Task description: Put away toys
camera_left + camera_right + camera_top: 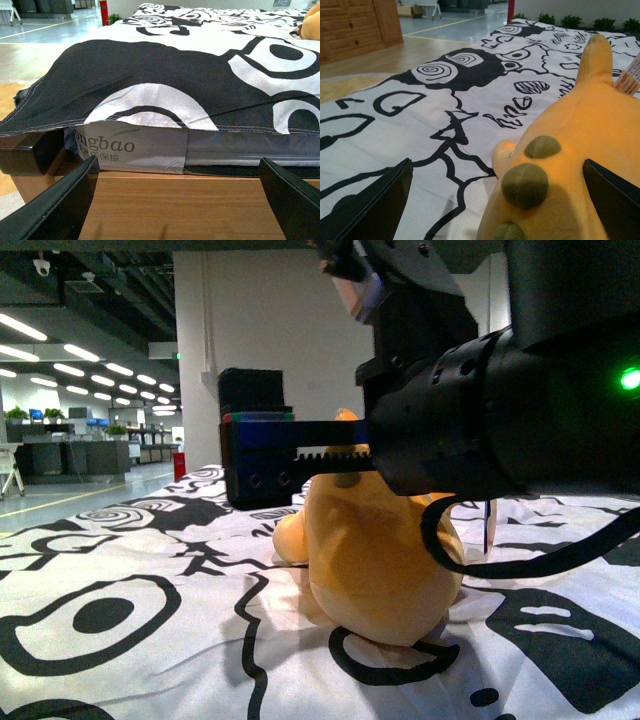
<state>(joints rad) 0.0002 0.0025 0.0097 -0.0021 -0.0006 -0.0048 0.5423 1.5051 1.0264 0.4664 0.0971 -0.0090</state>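
The right gripper (490, 200) has its jaws spread wide, clasping nothing. Between them lies the orange-yellow plush toy (570, 150) on the black-and-white sheet (420, 115), with 3 olive-green nubs (525, 185) nearest the jaws. Beyond the jaws the toy's body narrows to a stubby limb, with a white tag (630, 75) beside it. The left gripper (175, 200) is likewise released, above a wooden ledge (175, 220). Just past its jaws is a mattress edge with a grey label (130, 147), and the toy lies far beyond.

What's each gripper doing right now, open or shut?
Left gripper: open, empty.
Right gripper: open, plush toy lies between its fingers, not clamped.
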